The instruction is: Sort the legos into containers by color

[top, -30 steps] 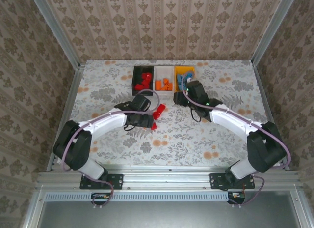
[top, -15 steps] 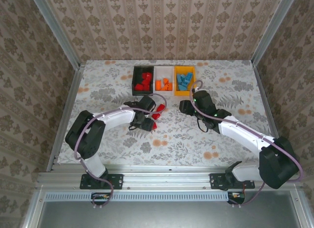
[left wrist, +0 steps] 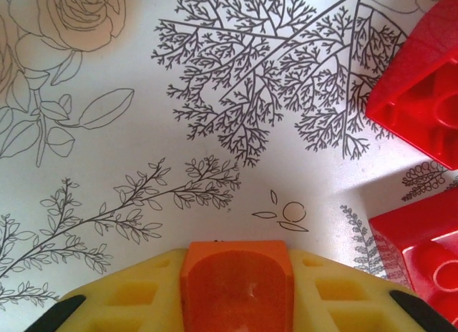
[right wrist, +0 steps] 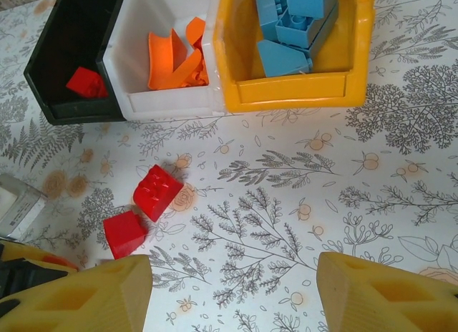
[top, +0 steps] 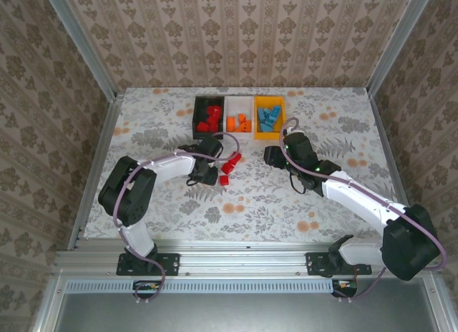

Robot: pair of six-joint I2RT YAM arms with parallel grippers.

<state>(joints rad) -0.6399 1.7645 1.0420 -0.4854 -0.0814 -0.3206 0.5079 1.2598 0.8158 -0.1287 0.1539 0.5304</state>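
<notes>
In the left wrist view my left gripper (left wrist: 236, 264) is shut on an orange lego (left wrist: 236, 285), held just above the table between its yellow fingers. Two red legos (left wrist: 422, 96) (left wrist: 422, 250) lie close to its right. From above, the left gripper (top: 209, 172) sits beside those red legos (top: 230, 162) (top: 224, 179). My right gripper (right wrist: 232, 296) hangs open over bare table, in front of the containers (top: 275, 157). The black bin (right wrist: 50, 67) holds red legos, the white bin (right wrist: 136, 53) orange ones, the yellow bin (right wrist: 293, 89) blue ones.
The three bins (top: 240, 99) stand in a row at the back middle of the floral table. Metal rails and wallpapered walls close the table in on the left, right and back. Both arms reach toward the middle from the near edge.
The left gripper has closed on the orange lego. The right gripper has drawn back from over the yellow bin toward the table's middle, still open.
</notes>
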